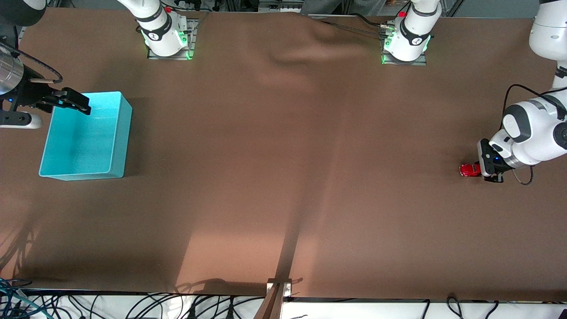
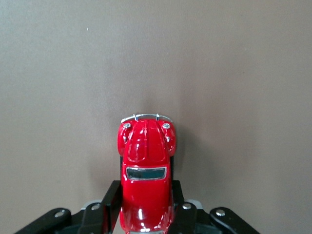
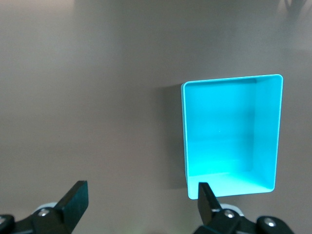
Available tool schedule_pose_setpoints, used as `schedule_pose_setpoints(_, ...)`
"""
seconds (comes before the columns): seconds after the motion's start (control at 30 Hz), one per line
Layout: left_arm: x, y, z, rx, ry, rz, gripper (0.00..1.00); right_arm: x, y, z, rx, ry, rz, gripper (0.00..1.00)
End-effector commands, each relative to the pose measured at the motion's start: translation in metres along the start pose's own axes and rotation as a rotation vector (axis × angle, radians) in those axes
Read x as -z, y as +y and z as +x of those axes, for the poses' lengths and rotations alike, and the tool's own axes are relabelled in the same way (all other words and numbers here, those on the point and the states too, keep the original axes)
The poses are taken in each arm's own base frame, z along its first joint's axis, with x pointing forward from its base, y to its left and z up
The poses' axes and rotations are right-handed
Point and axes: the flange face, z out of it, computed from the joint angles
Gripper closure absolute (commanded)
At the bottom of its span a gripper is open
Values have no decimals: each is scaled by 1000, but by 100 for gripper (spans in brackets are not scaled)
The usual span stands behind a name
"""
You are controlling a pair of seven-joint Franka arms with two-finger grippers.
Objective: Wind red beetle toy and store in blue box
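Your red beetle toy [image 2: 145, 180] sits on the brown surface [image 1: 283, 177] at the left arm's end, well apart from the blue box [image 1: 86, 137], which stands at the right arm's end. The toy looks tiny, hard and glossy, so judge it light and rigid but slick: the rounded shell gives the pads little flat area, and a squeeze high on the roof could make it pop out. The left hand [image 2: 145, 207] has its fingers [image 2: 108, 202] closed against the two flanks of the body at the rear half, the nose pointing away from the wrist; that low, side-on hold across the widest part looks like the sound place to grip. In the front view the left hand [image 1: 483, 168] is down at the surface with the toy [image 1: 468, 170] poking out from it. Whether the wheels touch the surface cannot be told.

To wind it you probably need the wheels pressed down and dragged, so keep the grip firm but do not crush the small axles.

The right hand [image 3: 141, 204] hovers over the box's edge farther from the front camera, fingers spread wide and holding nothing; that arm waits. The box [image 3: 231, 134] is open-topped, stiff-walled and shows nothing inside.
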Motion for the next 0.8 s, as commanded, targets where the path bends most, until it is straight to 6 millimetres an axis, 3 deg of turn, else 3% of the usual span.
schedule_pose_setpoints(0.0, -49, 4, -10, -22, 7, -46, 81, 3, 2, -2, 11, 1, 20, 0)
schedule_pose_setpoints(0.1, -49, 4, -9, -25, 7, -46, 69, 3, 2, -2, 11, 1, 20, 0)
schedule_pose_setpoints(0.17, -46, 1, -9, -28, 4, -39, 48, 4, 2, -3, 11, 3, 20, 0)
schedule_pose_setpoints(0.23, -42, -5, -7, -49, 0, -29, 0, 3, 2, -2, 11, 1, 20, 0)
schedule_pose_setpoints(0.53, -22, -22, -10, -83, 3, -32, 0, 4, 2, -3, 11, 4, 20, 0)
schedule_pose_setpoints(0.77, -20, -24, -12, -80, 5, -33, 0, 3, 2, -2, 11, 1, 20, 0)
